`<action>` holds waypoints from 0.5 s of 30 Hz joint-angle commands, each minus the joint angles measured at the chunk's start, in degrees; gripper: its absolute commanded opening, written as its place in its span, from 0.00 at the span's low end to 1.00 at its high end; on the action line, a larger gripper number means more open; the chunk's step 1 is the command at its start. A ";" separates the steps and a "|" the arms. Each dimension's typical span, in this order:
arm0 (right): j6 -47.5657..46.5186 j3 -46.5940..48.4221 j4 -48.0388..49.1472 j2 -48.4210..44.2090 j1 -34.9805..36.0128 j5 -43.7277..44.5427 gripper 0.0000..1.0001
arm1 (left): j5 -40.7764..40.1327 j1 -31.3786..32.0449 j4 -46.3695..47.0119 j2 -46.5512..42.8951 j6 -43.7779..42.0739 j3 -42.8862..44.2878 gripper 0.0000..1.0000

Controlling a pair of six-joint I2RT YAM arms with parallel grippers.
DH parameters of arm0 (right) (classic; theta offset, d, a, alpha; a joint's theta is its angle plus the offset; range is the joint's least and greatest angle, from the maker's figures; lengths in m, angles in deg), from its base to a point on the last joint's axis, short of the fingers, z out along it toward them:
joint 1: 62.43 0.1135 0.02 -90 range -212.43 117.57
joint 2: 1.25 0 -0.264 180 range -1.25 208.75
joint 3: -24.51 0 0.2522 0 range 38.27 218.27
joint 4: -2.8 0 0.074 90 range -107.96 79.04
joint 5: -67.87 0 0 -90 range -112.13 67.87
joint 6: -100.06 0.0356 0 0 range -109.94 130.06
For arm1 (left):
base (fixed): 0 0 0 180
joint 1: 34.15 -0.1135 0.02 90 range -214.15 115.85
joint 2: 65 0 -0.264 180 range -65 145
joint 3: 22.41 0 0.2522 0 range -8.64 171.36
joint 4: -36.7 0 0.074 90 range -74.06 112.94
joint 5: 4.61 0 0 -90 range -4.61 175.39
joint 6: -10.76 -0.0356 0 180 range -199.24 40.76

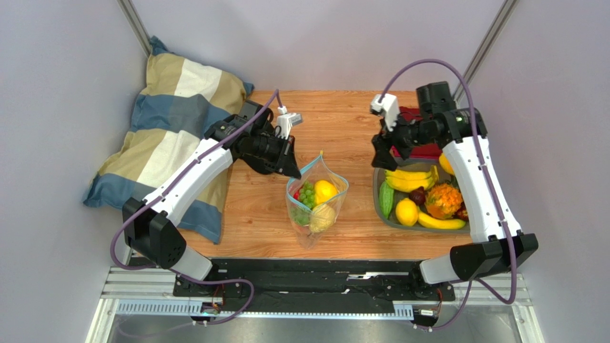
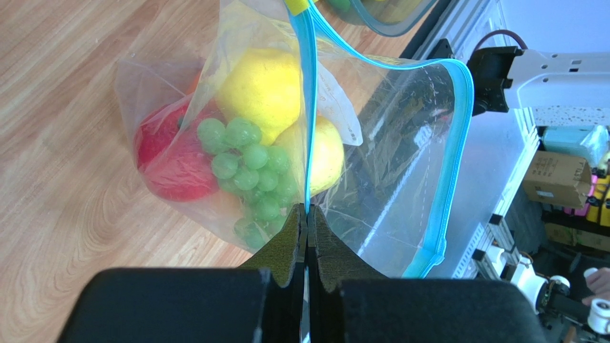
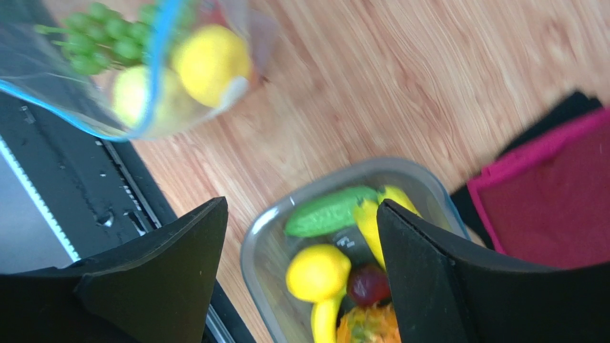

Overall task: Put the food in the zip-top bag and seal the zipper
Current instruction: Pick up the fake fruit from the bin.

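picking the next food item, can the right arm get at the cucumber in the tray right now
Probably yes: the right gripper is open and empty above the tray, and the cucumber lies uncovered along its edge, with bananas close beside it.

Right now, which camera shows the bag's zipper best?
Left wrist: the light-blue zipper fills the frame, its two tracks apart, one pinched in the shut left hand. Top external shows only a thin small outline; right wrist catches a blurred stretch at its corner.
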 commanded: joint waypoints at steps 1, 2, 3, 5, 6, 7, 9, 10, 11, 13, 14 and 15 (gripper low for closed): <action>-6.70 -4.34 -6.82 -1.60 -9.74 2.91 0.79 | 1.17 -0.28 1.92 -1.69 -0.43 -0.36 0.00; -6.96 -5.30 -7.08 -1.69 -11.07 4.24 0.79 | 1.17 -0.27 1.92 -1.69 -0.35 -0.45 0.00; -6.62 -7.40 -7.17 -1.60 -12.99 5.99 0.79 | 1.08 -0.36 2.01 -1.60 -0.35 -0.45 0.00; -6.79 -10.48 -7.53 -1.86 -15.64 9.69 0.77 | 1.17 -0.36 2.10 -1.60 -0.35 -0.54 0.00; -6.53 -12.33 -6.57 -2.12 -17.04 10.66 0.77 | 1.08 -0.36 2.10 -1.51 -0.35 -0.54 0.00; -5.40 -16.52 -5.78 -3.17 -17.49 12.76 0.77 | 1.08 -0.36 2.18 -1.51 -0.52 -0.62 0.00; -4.07 -21.28 -2.72 -4.14 -17.67 15.22 0.78 | 1.08 -0.36 2.27 -1.51 -0.43 -0.89 0.00; -1.72 -25.49 -1.30 -5.02 -17.67 17.59 0.78 | 1.17 -0.36 2.36 -1.51 -0.43 -0.89 0.00; -0.82 -27.88 0.02 -5.38 -17.67 18.48 0.78 | 1.17 -0.36 2.62 -1.51 -0.26 -1.15 0.00; 2.42 -32.88 3.89 -5.82 -17.67 20.67 0.79 | 1.17 -0.36 2.71 -1.60 -0.26 -1.42 0.00; 3.39 -34.04 4.86 -5.64 -17.67 21.03 0.79 | 1.17 -0.36 2.80 -1.51 -0.17 -1.42 0.00; 4.45 -35.10 6.95 -5.47 -17.58 21.65 0.80 | 1.17 -0.36 2.80 -1.51 -0.17 -1.42 0.00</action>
